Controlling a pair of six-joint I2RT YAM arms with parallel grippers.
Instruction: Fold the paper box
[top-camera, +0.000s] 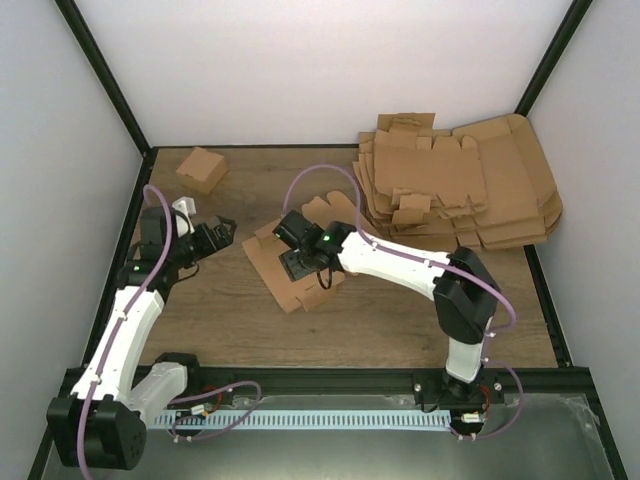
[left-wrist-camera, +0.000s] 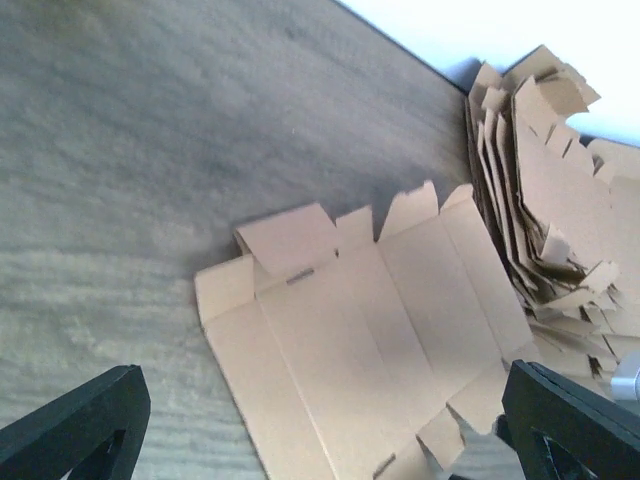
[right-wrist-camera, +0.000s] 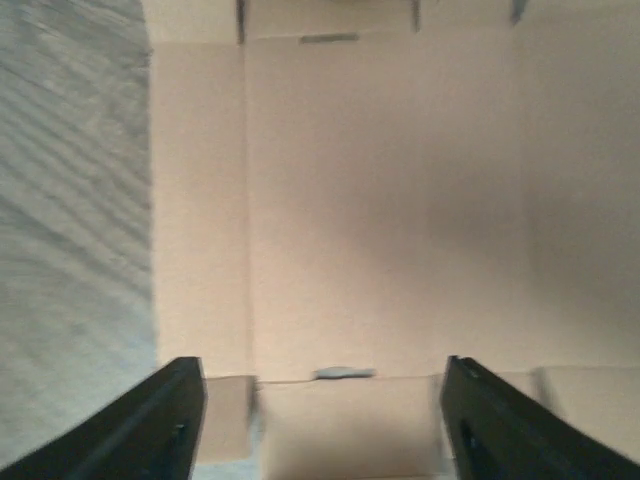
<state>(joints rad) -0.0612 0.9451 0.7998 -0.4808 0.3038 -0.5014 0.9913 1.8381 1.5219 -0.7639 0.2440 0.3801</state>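
The paper box (top-camera: 268, 262) lies flat and unfolded on the wooden table, a brown die-cut piece with flaps and slots. My right gripper (top-camera: 296, 256) hangs directly over its middle. In the right wrist view the fingers (right-wrist-camera: 172, 420) stand apart with the cardboard (right-wrist-camera: 380, 200) beneath and nothing pinched between them. My left gripper (top-camera: 218, 234) is open a little to the left of the piece, apart from it. In the left wrist view the flat piece (left-wrist-camera: 370, 330) fills the middle, between the wide-spread fingers (left-wrist-camera: 80, 425).
A pile of flat brown cardboard blanks (top-camera: 470, 190) lies at the back right, also seen in the left wrist view (left-wrist-camera: 560, 200). A small folded brown box (top-camera: 203, 168) stands at the back left. White walls with black frame edges surround the table.
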